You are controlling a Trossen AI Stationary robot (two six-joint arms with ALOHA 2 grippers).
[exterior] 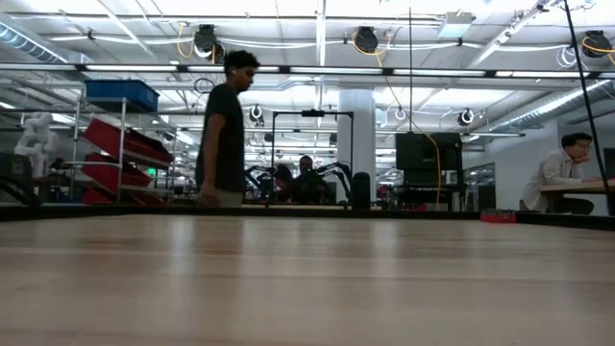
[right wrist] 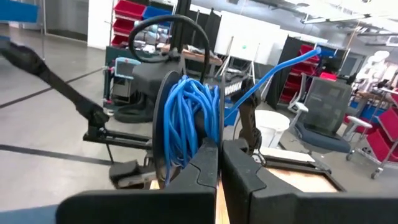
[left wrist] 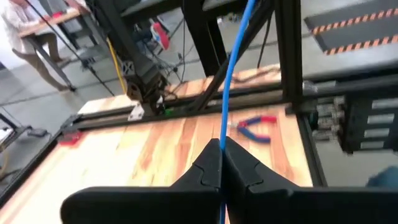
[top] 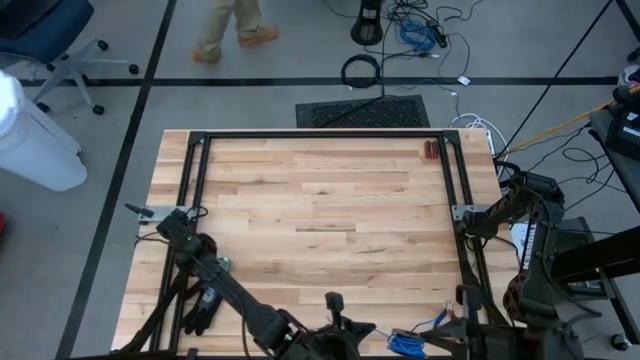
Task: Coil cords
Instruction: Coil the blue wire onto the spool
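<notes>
The cord is thin and blue. Most of it is wound into a small coil (right wrist: 186, 118), also seen by the table's near edge, right of centre (top: 405, 345). My right gripper (right wrist: 219, 144) is shut on the rim of the coil's reel. One strand (right wrist: 280, 68) runs from the coil to my left gripper (left wrist: 221, 144), which is shut on it near the table's near edge (top: 372, 330). The strand (left wrist: 233, 62) runs on past the left fingertips. Neither arm shows in the low view. My left gripper pinches a single strand of the cord (left wrist: 222, 134) between its two fingertips. The strand passes through the shut fingers and runs straight on beyond them, clear of the table. My right gripper is shut on the thin dark rim of the reel that holds the coil (right wrist: 202, 138). The fingertips hide the exact spot. The coil stands upright just beyond the fingers, lifted clear of the table.
Red-handled pliers (left wrist: 255, 127) lie on the wood near the right frame post (left wrist: 292, 62). A small red thing (top: 432, 150) sits at the far right. A black glove (top: 200, 310) lies near the left arm. A black frame (top: 320, 135) borders the table.
</notes>
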